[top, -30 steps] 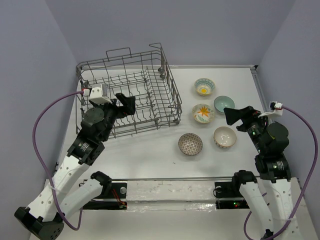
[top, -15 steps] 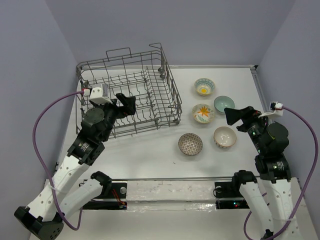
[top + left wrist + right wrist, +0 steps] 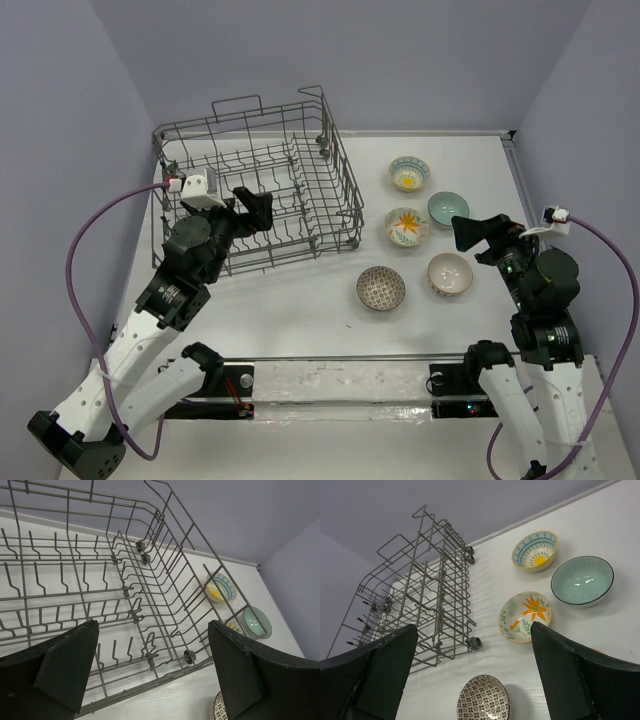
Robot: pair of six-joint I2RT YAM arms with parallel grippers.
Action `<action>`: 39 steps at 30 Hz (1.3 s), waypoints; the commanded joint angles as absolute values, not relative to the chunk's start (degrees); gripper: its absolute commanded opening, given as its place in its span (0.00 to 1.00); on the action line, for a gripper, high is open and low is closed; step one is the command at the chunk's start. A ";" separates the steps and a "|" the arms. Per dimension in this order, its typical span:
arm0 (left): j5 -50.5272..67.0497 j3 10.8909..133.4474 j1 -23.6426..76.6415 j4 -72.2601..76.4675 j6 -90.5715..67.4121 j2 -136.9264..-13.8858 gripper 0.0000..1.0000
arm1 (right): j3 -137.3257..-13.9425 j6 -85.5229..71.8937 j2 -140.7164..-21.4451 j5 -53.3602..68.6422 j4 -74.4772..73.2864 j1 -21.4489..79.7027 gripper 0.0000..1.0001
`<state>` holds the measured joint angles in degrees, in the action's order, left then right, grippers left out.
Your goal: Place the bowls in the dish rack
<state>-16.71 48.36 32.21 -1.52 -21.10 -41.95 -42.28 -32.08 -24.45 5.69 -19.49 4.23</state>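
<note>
The white counter [image 3: 300, 310] carries everything. On its far left stands the large grey wire dish rack [image 3: 343, 195], with no bowl in it that I can see. My left hand [image 3: 258, 210] hangs over its tines, fingers spread wide and holding nothing. My right hand [image 3: 458, 232] hovers, just as wide and bare, above the gap between the plain teal ceramic bowl [image 3: 448, 208] and the cream bowl [image 3: 449, 274].

All five bowls sit upright on the counter to the right of the rack. The other three are the white orange-flower bowl [image 3: 406, 226], the white yellow-sun bowl [image 3: 409, 174] and the brown-patterned bowl [image 3: 381, 288].

I judge the first pick is at hand. I'd drop one finger inside the cream bowl's rim and one outside, pinch the wall squarely, and lift clear of its neighbours. Then I'd stand it on edge between the tines.
</note>
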 commanded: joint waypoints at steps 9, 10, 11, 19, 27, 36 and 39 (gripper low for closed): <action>-18.02 49.92 32.52 0.88 -20.83 -42.80 0.99 | -42.19 -30.94 -27.86 3.08 -18.63 4.75 1.00; -18.02 49.92 32.61 0.79 -20.83 -42.80 0.99 | -42.01 -31.02 -28.47 3.08 -18.63 4.75 1.00; -18.02 49.92 32.61 0.79 -20.74 -42.80 0.99 | -41.92 -30.94 -28.65 2.99 -18.55 4.75 1.00; -18.11 49.92 32.70 0.70 -20.83 -42.89 0.99 | -40.61 -31.29 -29.27 0.53 -18.63 4.75 1.00; -18.46 50.01 33.05 0.44 -20.74 -42.71 0.99 | -39.73 -31.99 -28.92 -2.63 -19.77 4.75 1.00; -18.54 50.10 33.22 0.26 -20.65 -42.54 0.99 | -39.64 -32.34 -28.83 -5.53 -21.62 4.75 1.00; -18.63 50.10 33.31 0.35 -20.57 -42.45 0.99 | -39.64 -32.78 -29.44 -8.07 -22.76 4.75 1.00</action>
<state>-17.23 48.36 32.97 -1.61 -21.08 -43.20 -39.46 -32.12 -29.30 -3.88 -22.26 4.23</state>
